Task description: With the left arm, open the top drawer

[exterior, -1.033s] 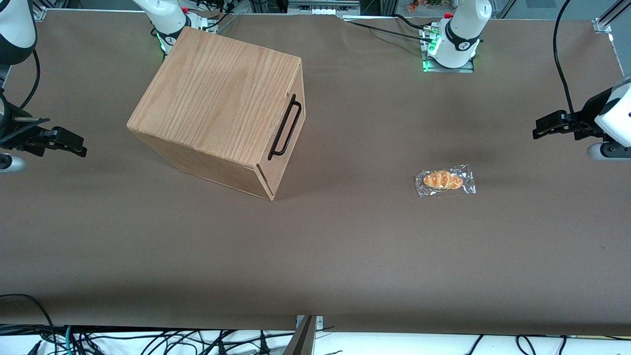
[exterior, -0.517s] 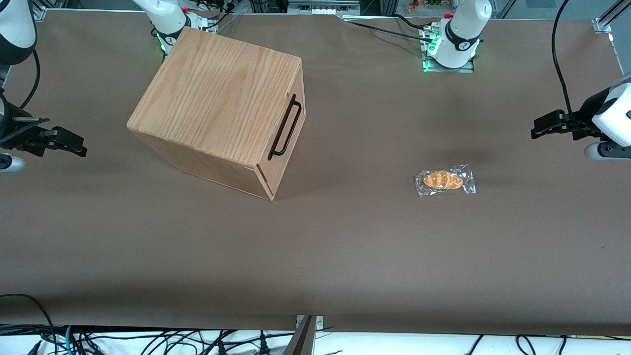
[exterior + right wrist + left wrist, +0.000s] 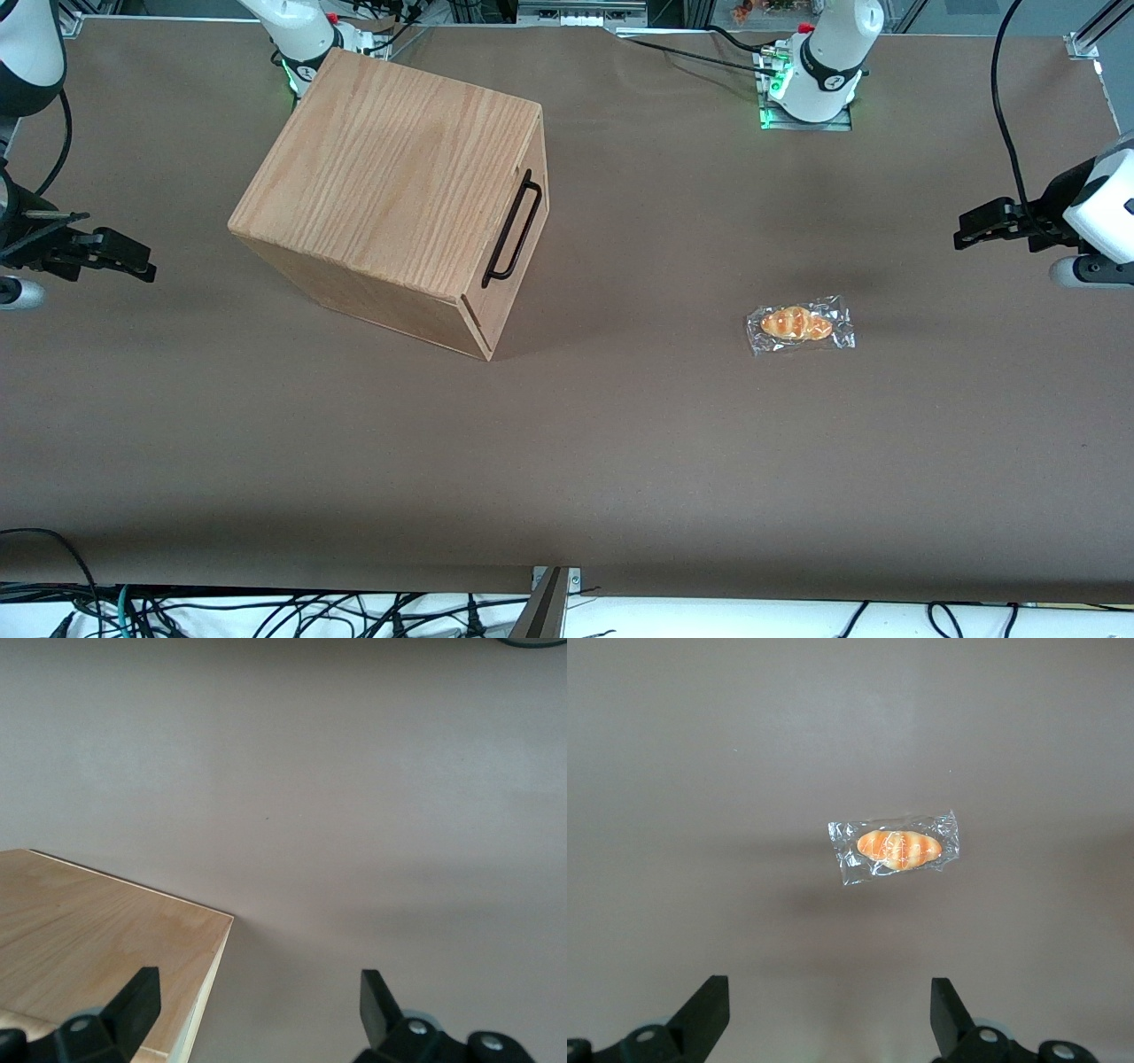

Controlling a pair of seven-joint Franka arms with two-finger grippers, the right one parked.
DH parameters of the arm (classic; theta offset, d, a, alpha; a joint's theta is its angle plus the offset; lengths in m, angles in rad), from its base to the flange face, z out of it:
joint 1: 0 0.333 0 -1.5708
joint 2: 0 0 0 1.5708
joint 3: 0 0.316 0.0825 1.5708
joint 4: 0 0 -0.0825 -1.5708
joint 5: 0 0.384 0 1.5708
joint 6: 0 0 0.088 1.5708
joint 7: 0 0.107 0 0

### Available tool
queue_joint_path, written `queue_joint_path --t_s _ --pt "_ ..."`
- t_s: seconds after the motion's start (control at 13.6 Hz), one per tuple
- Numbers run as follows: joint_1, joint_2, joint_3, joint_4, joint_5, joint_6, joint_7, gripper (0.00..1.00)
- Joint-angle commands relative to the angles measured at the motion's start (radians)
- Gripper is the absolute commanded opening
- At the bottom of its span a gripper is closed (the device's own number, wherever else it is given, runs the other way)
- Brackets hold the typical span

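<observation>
Counter (image 3: pixel 620 461): plain brown matte cover, edge to edge. Even overhead light, soft blurred shadows. Tangle of black cables (image 3: pixel 266 611) on white surface along counter's near edge; metal bracket (image 3: pixel 556 580) at its middle. Aluminium frame piece (image 3: pixel 1085 37) at working-arm-end corner.
</observation>
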Motion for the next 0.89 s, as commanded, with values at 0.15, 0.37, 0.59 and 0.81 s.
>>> queue_joint_path --t_s 0.15,0.37,0.59,0.81 --pt "-0.003 0.01 0.002 0.028 -0.008 -0.022 0.009 1.0" --pt "-0.002 0.01 0.002 0.028 -0.006 -0.022 0.009 1.0" --pt "-0.005 0.01 0.002 0.028 -0.013 -0.022 0.008 1.0" --pt "-0.007 0.01 -0.029 0.028 -0.02 -0.022 -0.003 1.0"
